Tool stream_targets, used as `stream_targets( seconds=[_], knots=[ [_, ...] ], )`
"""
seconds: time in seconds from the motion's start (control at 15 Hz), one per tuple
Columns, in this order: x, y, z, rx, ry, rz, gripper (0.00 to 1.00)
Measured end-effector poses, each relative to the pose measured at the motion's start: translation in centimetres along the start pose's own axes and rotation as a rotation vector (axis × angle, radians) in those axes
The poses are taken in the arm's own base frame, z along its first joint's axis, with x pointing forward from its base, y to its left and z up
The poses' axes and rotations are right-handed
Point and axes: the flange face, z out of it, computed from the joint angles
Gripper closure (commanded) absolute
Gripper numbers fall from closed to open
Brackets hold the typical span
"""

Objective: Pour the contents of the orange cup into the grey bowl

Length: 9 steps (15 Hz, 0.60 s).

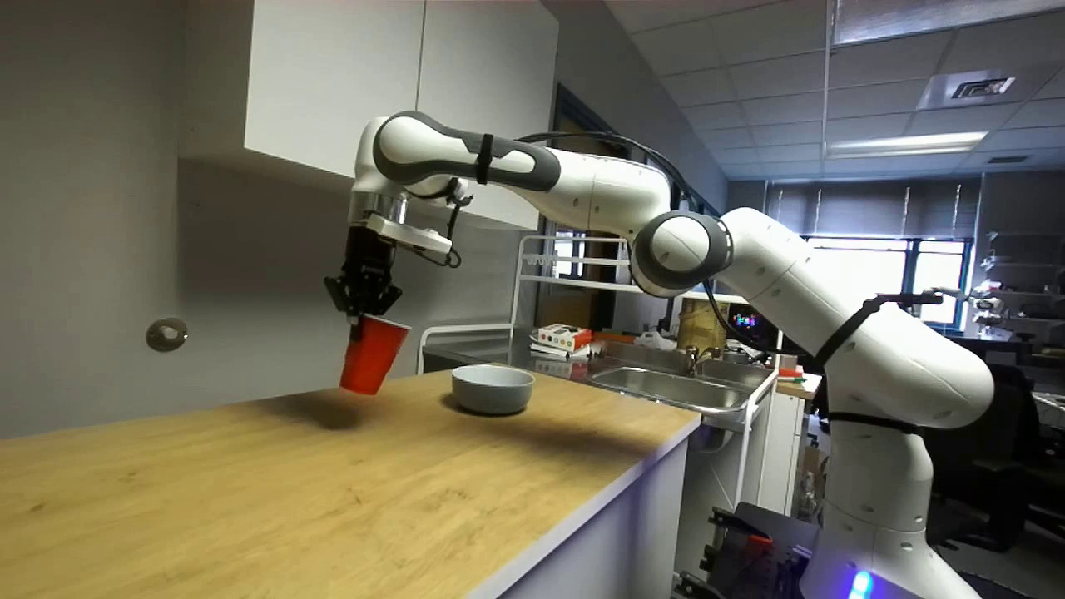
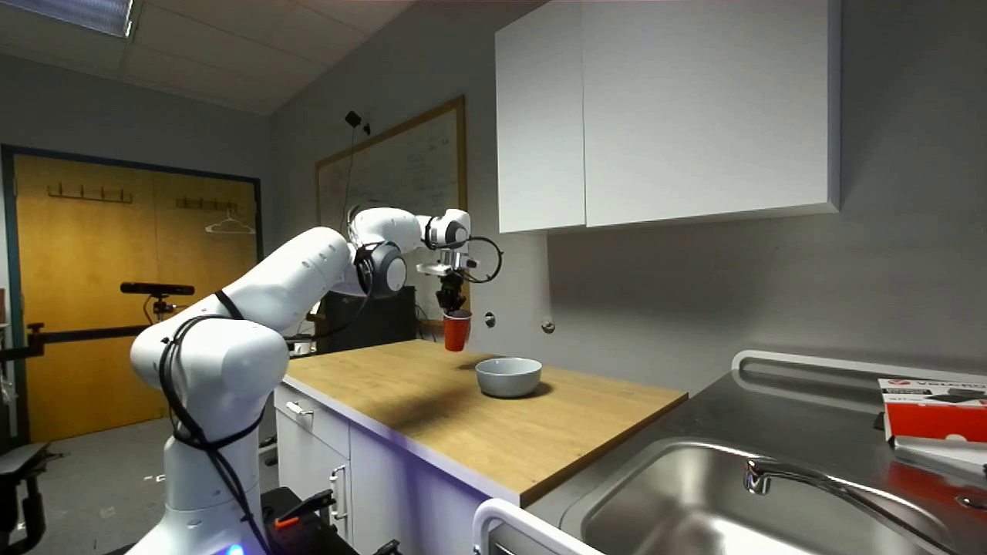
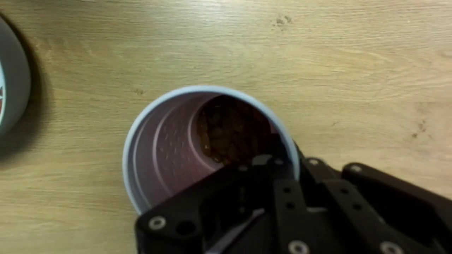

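gripper (image 1: 359, 331) clamping orange cup (image 1: 376, 358) | brown pieces (image 3: 227, 135) inside: wrist view only

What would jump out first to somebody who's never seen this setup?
Probably the red cup, tilted in the gripper above the wooden counter, with the bowl standing nearby. Next, likely the white arm, stretched over the counter from beside it in both exterior views. In the wrist view, it might be the brownish pieces at the cup's bottom.

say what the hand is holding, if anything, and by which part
The cup, by one side of its upper wall at the rim; the hand pinches that wall, one finger inside and one outside.
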Motion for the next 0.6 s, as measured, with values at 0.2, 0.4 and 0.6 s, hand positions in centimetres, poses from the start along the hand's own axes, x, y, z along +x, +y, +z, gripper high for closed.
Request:
stream_targets(
  seconds=[0.2,0.4,0.6],
  knots=[
    [-0.2,1.6,-4.6,0.046,0.047,0.021,0.99],
    [0.3,4.6,-7.9,0.142,0.065,0.031,0.99],
    [1.7,9.0,-8.9,0.255,0.058,0.026,0.99]
  ],
)
